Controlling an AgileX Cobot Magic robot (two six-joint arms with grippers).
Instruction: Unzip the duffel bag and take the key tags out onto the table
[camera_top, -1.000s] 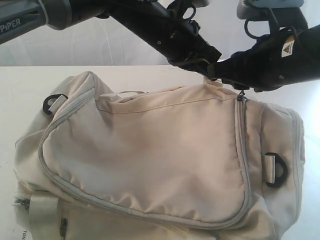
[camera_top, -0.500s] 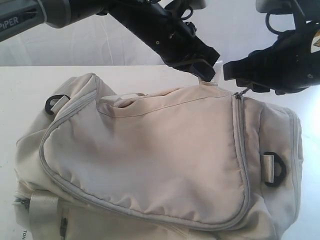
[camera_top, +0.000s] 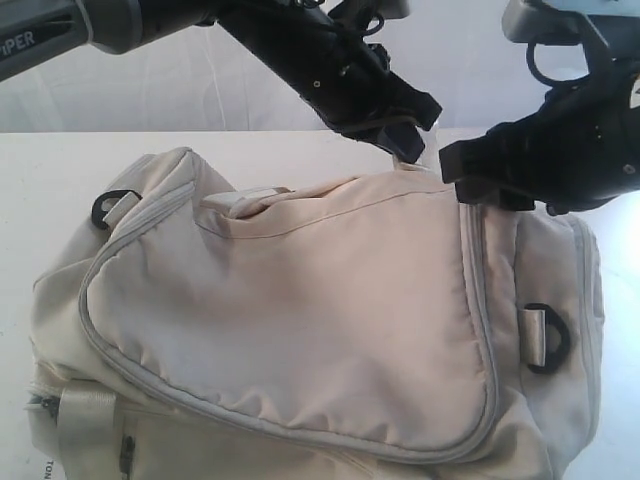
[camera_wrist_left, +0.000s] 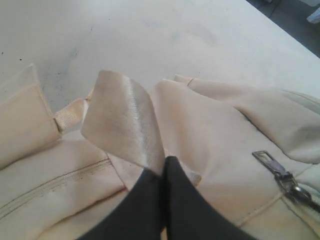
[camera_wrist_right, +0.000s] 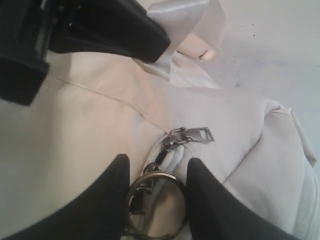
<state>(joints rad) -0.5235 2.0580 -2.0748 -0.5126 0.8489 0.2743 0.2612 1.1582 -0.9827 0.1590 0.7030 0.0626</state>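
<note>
- White surface spreads broad under everything and meets a pale wall behind. The left wrist view catches a dark strip past its far edge.
- The cream duffel bag lies on that surface and fills most of the exterior view. Its grey zipper is closed around the flap, and black D-rings show at both ends.
- The left hand is clenched on the pale webbing strap at the bag's top edge.
- The right hand, just beside it, has its fingers partly apart, grasping a metal ring at the zipper's end.
- The flat zipper pull lies just beyond those fingertips.
</note>
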